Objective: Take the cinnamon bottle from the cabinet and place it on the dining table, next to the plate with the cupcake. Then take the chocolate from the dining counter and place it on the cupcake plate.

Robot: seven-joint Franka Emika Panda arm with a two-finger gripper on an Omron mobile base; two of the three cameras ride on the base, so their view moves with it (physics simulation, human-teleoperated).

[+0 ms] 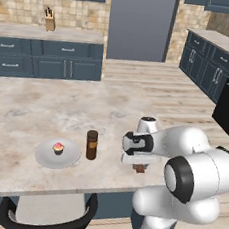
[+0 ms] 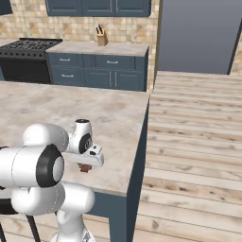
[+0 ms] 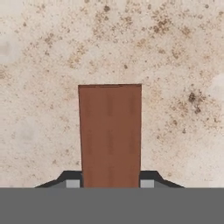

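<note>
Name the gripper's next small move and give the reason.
Probably a short straight lift. The gripper looks shut on the chocolate, which lies low on the dining counter; it must clear the stone before heading to the plate, past the cinnamon bottle.

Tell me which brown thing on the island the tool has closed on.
The chocolate, the flat rectangular bar between the tool's fingers; the cinnamon bottle stands apart, upright beside the plate.

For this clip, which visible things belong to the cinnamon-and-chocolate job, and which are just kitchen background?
Part of the job:
- cinnamon bottle, upright beside the plate
- plate with the cupcake
- chocolate, between the shut claw tips
- dining table

Just lying about:
- knife block on the far counter
- stove
- stool at the near edge
</note>
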